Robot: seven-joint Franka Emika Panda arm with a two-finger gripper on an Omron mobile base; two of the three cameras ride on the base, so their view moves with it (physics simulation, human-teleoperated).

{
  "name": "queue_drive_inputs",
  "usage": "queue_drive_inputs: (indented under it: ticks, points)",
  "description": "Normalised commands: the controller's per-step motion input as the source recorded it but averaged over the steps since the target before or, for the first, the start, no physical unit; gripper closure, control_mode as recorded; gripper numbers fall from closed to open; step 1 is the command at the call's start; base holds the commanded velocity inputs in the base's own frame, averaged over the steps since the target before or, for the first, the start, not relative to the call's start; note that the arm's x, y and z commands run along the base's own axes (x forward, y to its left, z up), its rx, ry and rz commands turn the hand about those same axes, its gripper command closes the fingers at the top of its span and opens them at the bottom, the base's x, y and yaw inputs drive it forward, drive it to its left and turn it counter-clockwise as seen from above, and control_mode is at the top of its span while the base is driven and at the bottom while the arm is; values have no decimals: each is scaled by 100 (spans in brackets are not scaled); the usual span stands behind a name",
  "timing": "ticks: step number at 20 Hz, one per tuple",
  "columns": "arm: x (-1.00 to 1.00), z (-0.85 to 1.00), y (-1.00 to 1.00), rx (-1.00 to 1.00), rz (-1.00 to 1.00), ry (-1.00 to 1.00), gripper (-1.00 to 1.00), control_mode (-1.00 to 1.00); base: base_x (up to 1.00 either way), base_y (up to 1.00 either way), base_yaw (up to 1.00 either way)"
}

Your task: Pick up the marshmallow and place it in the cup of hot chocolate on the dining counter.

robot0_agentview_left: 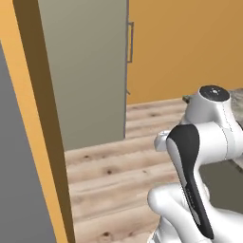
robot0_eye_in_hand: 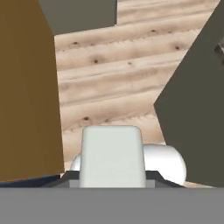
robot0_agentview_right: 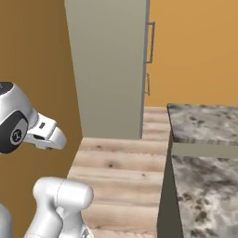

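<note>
Marshmallow [robot0_eye_in_hand: 111, 155]: white soft block, seated between the finger tips at the bottom of the hand view.
Gripper [robot0_eye_in_hand: 112, 175]: clenched on the marshmallow.
Dining counter [robot0_agentview_right: 204, 158]: speckled stone top, to the right of the base.
Below hand: wooden floor [robot0_eye_in_hand: 118, 78].
Done: pickup.
Left: carrying to the cup, release.

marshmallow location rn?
Hand view: the marshmallow sits bottom centre, shut in the gripper, above the wooden floor, between a brown wall on the left and the counter base on the right.
</note>
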Motion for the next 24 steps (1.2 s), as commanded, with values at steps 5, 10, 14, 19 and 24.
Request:
queue_drive_inputs:
  ticks: [5, 10, 14, 19, 24]
  points:
    - [0, 0, 0, 0, 0, 0, 100, 100, 100, 15, -3]
    - [0, 0, 0, 0, 0, 0, 100, 100, 100, 2, -7]
    - [0, 0, 0, 0, 0, 0, 100, 100, 100, 0, -10]
    - [0, 0, 0, 0, 0, 0, 100, 100, 100, -8, -18]
    - [0, 0, 0, 0, 0, 0, 100, 100, 97, -31, -37]
